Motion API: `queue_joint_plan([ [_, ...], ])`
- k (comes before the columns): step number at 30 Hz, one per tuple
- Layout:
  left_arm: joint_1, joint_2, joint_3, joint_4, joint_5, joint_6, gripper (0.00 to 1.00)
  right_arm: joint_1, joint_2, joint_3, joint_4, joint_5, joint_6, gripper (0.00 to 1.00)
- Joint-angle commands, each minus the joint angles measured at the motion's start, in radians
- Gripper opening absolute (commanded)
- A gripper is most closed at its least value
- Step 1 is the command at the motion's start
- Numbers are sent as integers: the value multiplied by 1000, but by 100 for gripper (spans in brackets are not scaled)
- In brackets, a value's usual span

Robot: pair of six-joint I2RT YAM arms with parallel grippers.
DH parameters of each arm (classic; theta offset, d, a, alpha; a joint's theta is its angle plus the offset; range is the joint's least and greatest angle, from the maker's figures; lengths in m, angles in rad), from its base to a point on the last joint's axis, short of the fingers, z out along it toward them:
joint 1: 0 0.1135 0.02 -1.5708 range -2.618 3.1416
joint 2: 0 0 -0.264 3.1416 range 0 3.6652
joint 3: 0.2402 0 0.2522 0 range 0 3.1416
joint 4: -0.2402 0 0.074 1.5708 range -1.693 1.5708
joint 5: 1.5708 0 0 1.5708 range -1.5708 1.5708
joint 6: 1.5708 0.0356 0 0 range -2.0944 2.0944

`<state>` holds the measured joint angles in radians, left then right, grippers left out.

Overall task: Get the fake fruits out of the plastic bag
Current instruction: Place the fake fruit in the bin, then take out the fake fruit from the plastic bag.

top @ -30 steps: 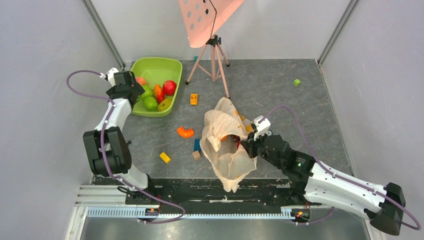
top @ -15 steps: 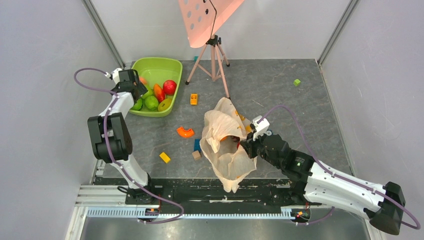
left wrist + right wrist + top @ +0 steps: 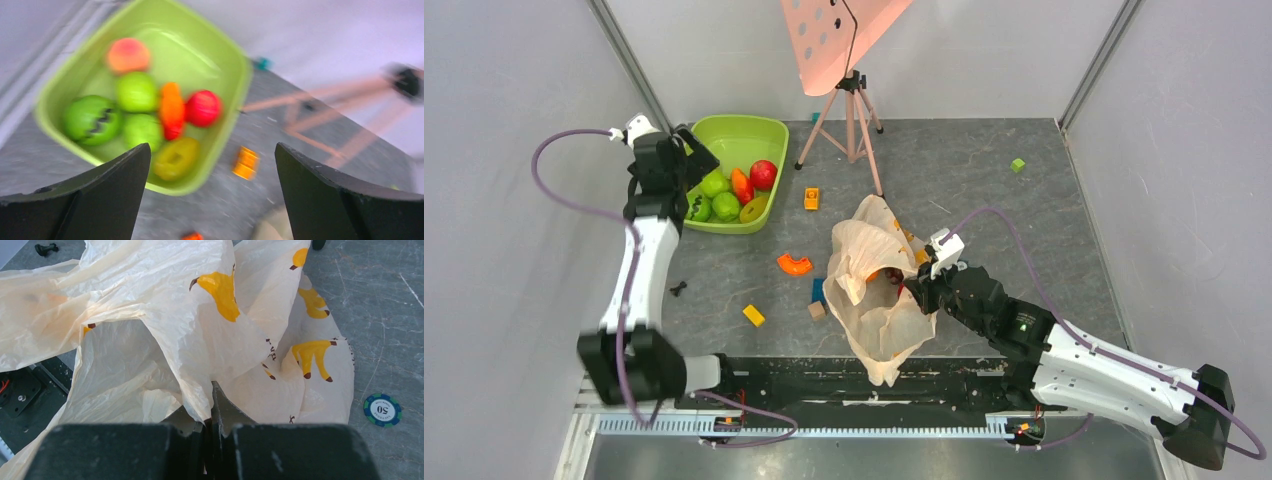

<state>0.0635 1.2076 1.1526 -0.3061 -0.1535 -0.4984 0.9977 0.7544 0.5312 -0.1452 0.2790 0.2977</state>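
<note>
The left claw [image 3: 210, 150] hangs spread and empty above the green tub [image 3: 190, 47] at the far left, where several fake fruits [image 3: 202, 107] lie; the right claw [image 3: 212, 412] is clenched on a fold of the plastic bag [image 3: 871, 250], mid-surface [image 3: 994, 190]; a drop-off looks done, so the next reach must enter the bag's mouth, where something dark red [image 3: 890, 279] shows; the bag's long axis runs near to far, its mouth seemingly opening upward.

Left wrist view blurred: fake fruits [image 3: 171, 107] in green tub [image 3: 196, 54] smeared, kinds still recognizable; tripod [image 3: 325, 94] at right a streak. Right wrist view: plastic bag [image 3: 165, 340] cut by left edge, fold hiding right gripper [image 3: 212, 429] tips.
</note>
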Motion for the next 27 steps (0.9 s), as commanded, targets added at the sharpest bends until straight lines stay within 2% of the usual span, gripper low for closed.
queue_joint_plan([
  [1,-210,-236,-131,-17,78,1,100,3,3,66,12,33,-28,5],
  [7,-502,-496,-256,-104,84,-51,93,4,11,86,-3,58,-37,5],
  [12,-649,-642,-294,-144,87,-131,89,4,44,103,-13,84,-41,4],
  [16,-693,-687,-281,-154,161,-157,82,4,87,127,-20,88,-43,4],
  [22,-700,-709,-289,-147,355,-184,73,3,115,141,-22,104,-42,5],
  [27,-711,-752,-339,-119,398,-217,70,1,128,157,-19,120,-35,4],
])
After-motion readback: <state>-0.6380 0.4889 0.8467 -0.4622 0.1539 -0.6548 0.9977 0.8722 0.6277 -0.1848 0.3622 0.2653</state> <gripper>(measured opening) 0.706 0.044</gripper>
